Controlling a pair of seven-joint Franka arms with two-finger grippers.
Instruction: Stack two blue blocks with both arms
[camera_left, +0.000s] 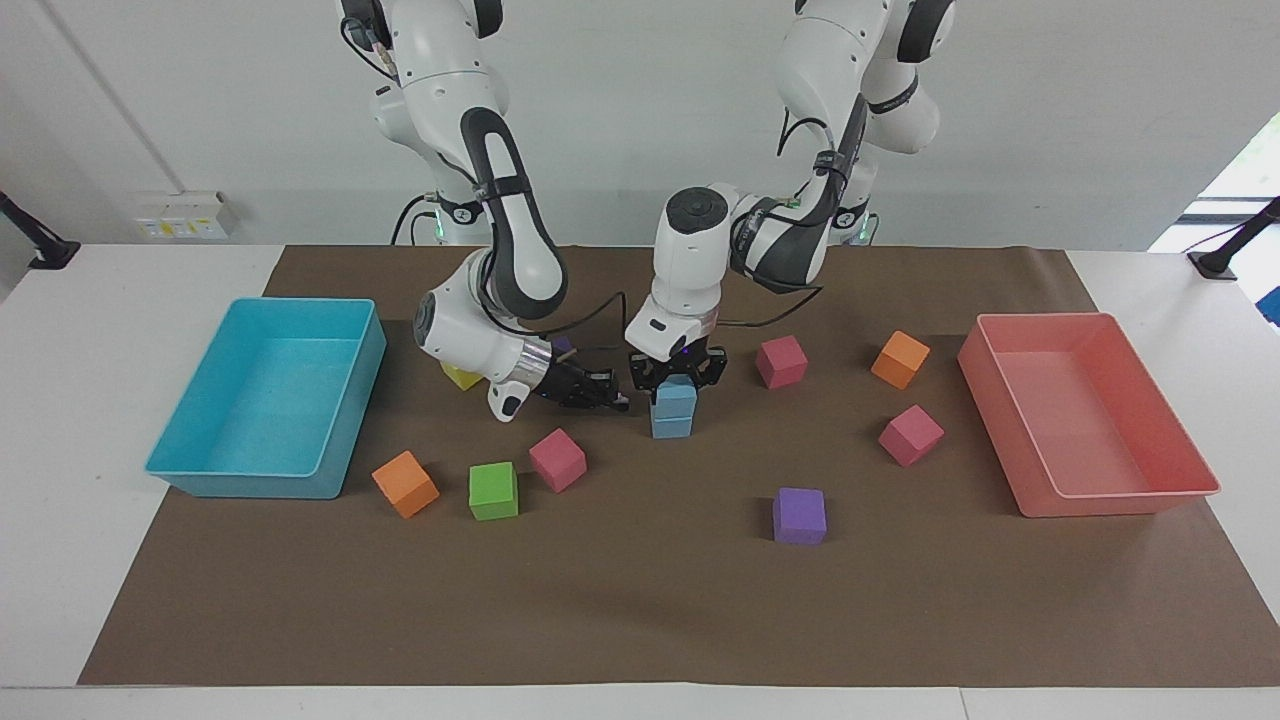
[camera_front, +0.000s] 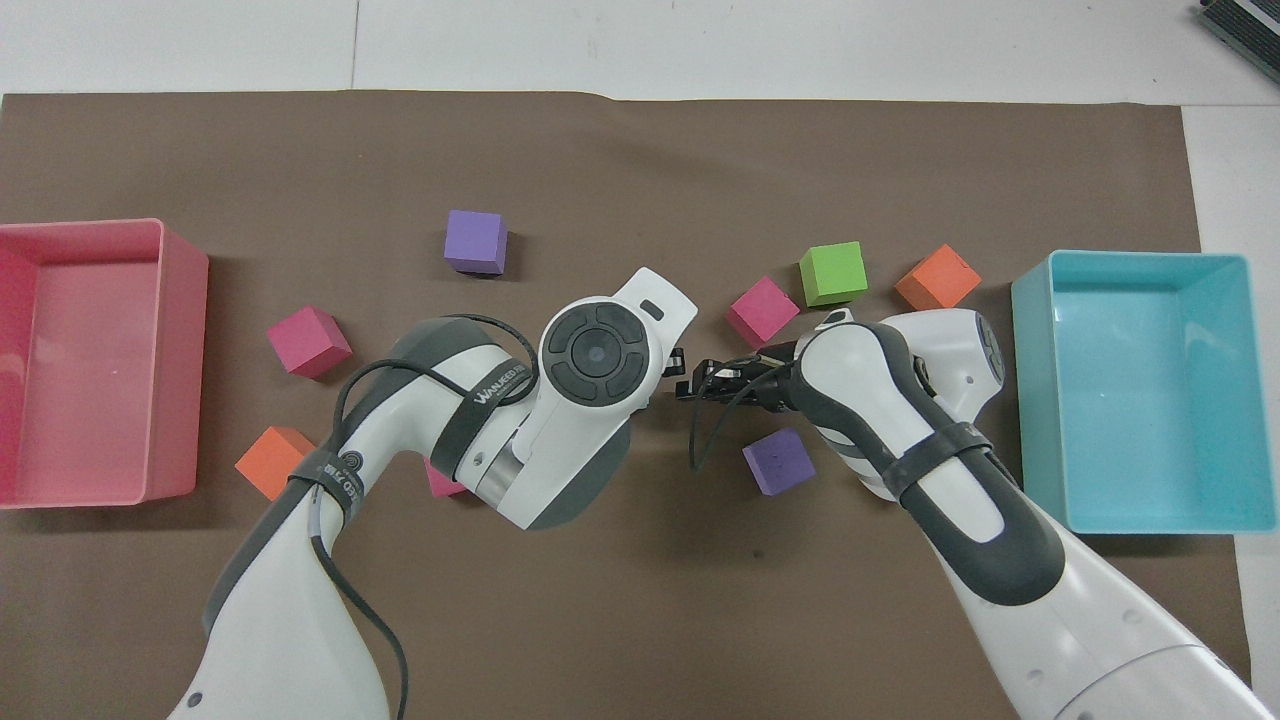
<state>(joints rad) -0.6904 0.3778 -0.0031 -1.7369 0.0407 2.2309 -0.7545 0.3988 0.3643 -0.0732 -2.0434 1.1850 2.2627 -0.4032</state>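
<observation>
1. Nearest the robots, a yellow cube (camera_left: 461, 377) lies half hidden under the right arm (camera_left: 500, 250), and a purple cube (camera_front: 779, 462) sits just nearer the robots than the stack of blue blocks, toward the right arm's end.
2. A magenta cube (camera_left: 781, 361) and an orange cube (camera_left: 900, 359) lie nearer the robots than the stack, toward the left arm's end of the worktop (camera_left: 120, 620).
3. The two blue blocks stand mid-mat on the brown paper (camera_left: 640, 600): the upper blue block (camera_left: 677, 396) rests squarely on the lower blue block (camera_left: 672, 424), forming a short upright column of pale sky-blue foam whose long axis is vertical, with faces roughly square to the mat's edges.
4. The left gripper (camera_left: 677, 372) comes straight down onto the stack, its jaws clamped on the upper blue block.
5. The right gripper (camera_left: 610, 397) slants down just beside the stack, tips pointing at it, jaws together and holding nothing.
6. Farther from the robots than the stack lie a second magenta cube (camera_left: 557, 459), a green cube (camera_left: 493, 490) and another orange cube (camera_left: 405, 484) toward the right arm's end, a third magenta cube (camera_left: 911, 434) toward the left arm's end, and another purple cube (camera_left: 799, 515) farthest out.
7. A turquoise tray (camera_left: 195, 470) sits at the right arm's end and a pink tray (camera_left: 1120, 500) at the left arm's end, both well apart from the stack.
</observation>
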